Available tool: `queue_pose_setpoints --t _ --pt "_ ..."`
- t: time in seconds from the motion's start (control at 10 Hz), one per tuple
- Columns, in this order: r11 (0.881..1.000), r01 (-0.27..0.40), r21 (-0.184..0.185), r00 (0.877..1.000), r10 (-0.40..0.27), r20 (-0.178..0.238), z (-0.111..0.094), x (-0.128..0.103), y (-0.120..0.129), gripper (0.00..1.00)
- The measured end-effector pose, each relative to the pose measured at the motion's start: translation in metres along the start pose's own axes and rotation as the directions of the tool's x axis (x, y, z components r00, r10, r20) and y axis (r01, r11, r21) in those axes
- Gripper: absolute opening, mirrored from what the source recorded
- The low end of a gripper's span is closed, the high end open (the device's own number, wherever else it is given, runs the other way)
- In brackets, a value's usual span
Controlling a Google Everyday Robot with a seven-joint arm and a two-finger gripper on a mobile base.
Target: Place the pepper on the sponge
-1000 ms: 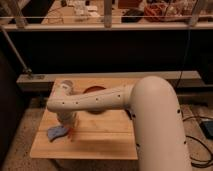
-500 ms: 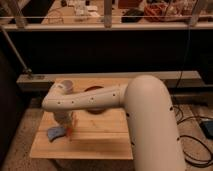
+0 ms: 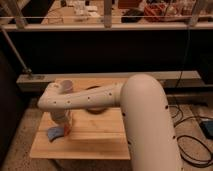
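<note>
The gripper [image 3: 63, 122] hangs low over the counter's [image 3: 100, 145] near-left. Its jaws are closed, apparently pinching the pepper [image 3: 67, 130] just above the sponge's [image 3: 54, 133] right edge, ready for setting down.

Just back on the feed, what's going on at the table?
The robot's arm reaches across the wooden table, its gripper shut and low toward the picture's left. Right below it lies the light-blue sponge, with the orange-red pepper at the sponge's right edge. The gripper evidently grips the pepper. A dark red plate sits mid-table, partly under the arm.
</note>
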Motion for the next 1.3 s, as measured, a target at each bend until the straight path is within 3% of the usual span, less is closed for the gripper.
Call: queue_pose_setpoints --t 0.6,1.3 --pt "0.998 0.063 -0.004 0.998 -0.063 -0.009 -0.002 -0.003 -0.029 0.09" --pt "0.995 0.1 -0.02 0.995 -0.1 -0.016 -0.001 0.0 -0.039 0.09"
